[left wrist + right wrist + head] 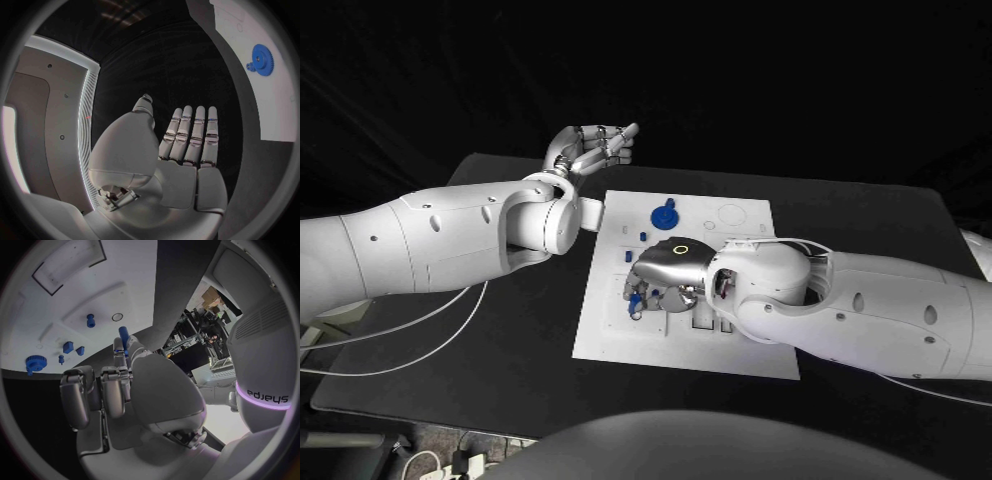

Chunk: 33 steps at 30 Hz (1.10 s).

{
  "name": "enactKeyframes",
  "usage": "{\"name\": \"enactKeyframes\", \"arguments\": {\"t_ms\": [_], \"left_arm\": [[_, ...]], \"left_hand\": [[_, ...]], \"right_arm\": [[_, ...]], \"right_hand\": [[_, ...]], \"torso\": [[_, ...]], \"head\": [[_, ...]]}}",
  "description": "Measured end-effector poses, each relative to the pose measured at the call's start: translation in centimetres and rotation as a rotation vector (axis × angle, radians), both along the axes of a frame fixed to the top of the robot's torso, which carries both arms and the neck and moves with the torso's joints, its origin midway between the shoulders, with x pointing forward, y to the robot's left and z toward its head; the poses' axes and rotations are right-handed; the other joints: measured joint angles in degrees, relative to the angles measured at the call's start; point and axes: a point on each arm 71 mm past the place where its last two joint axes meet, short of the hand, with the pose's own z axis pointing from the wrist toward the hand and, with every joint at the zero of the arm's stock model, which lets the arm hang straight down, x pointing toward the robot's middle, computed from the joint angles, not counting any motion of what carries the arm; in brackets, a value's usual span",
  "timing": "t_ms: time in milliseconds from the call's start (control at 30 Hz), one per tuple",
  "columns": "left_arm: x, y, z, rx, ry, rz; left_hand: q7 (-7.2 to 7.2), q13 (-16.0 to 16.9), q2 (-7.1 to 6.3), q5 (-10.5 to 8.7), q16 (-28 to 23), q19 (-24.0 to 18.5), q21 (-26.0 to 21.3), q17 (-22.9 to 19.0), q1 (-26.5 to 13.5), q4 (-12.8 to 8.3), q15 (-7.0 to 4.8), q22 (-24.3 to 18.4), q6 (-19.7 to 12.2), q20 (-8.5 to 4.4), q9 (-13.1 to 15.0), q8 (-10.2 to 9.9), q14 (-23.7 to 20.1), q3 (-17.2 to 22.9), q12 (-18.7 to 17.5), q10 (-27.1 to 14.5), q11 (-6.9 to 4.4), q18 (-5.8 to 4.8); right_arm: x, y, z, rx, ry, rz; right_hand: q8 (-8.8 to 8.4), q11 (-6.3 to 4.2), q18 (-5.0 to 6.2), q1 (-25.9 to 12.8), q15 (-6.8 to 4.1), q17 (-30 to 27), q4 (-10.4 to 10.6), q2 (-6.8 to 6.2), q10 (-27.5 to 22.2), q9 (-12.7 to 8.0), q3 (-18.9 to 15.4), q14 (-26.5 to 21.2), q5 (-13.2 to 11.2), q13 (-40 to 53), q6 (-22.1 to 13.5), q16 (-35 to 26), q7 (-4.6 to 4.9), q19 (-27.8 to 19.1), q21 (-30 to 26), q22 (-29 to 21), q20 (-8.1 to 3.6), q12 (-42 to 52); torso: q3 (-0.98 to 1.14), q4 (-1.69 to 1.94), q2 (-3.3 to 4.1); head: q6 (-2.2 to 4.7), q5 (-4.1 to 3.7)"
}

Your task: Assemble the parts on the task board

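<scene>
Right wrist view shows "sharpa" lettering, upside down, on the robot's shell at the frame's right. The right hand (119,385) pinches a blue peg (123,333) over the white task board (747,350). The left hand (593,147), fingers straight and released, holds nothing, upper left of the board. A blue gear (664,215) sits on the board's upper part.
</scene>
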Motion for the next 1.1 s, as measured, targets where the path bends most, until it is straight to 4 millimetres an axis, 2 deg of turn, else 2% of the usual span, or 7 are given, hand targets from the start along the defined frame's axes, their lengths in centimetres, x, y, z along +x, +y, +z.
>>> {"name": "enactKeyframes", "arguments": {"t_ms": [300,700,1100], "left_arm": [[-0.1,0.1,0.0,0.000,0.001,0.001],[-0.1,0.2,0.0,0.000,0.000,0.001],[-0.1,0.2,0.0,0.000,0.000,0.001]], "left_hand": [[0.00,0.0,0.00,0.00,0.0,0.0,0.0,0.0,0.0,0.0,0.00,0.0,0.0,0.00,0.0,0.0,0.0,0.0,0.0,0.0,0.00,0.00],[0.00,0.0,0.00,0.00,0.0,0.0,0.0,0.0,0.0,0.0,0.00,0.0,0.0,0.00,0.0,0.0,0.0,0.0,0.0,0.0,0.00,0.00],[0.00,0.0,0.00,0.00,0.0,0.0,0.0,0.0,0.0,0.0,0.00,0.0,0.0,0.00,0.0,0.0,0.0,0.0,0.0,0.0,0.00,0.00]], "right_arm": [[0.0,0.3,-0.7,-0.022,-0.005,0.010],[-0.1,0.7,-1.4,-0.045,-0.024,0.026],[0.2,0.6,-1.6,-0.069,-0.044,0.028]], "right_hand": [[0.00,0.21,0.00,0.0,0.00,0.0,0.0,0.00,-0.2,0.0,0.0,0.0,0.0,0.0,0.0,0.0,0.00,0.0,0.0,0.0,0.00,0.0],[-0.07,0.00,0.00,-0.2,0.00,0.0,-0.2,-0.22,-0.4,0.1,0.3,0.0,-0.1,0.0,0.0,0.0,0.00,0.0,0.0,0.0,0.00,0.0],[-0.41,0.00,0.00,-0.2,0.00,0.0,-0.2,-0.20,-0.4,0.2,0.3,0.0,0.0,0.0,0.2,0.0,0.20,0.0,0.0,0.0,0.00,0.0]], "torso": [[0.00,-0.01,-0.01],[0.00,0.02,0.02],[0.04,-0.01,0.03]], "head": [[0.00,-0.23],[0.00,-0.46],[0.00,-0.41]]}}
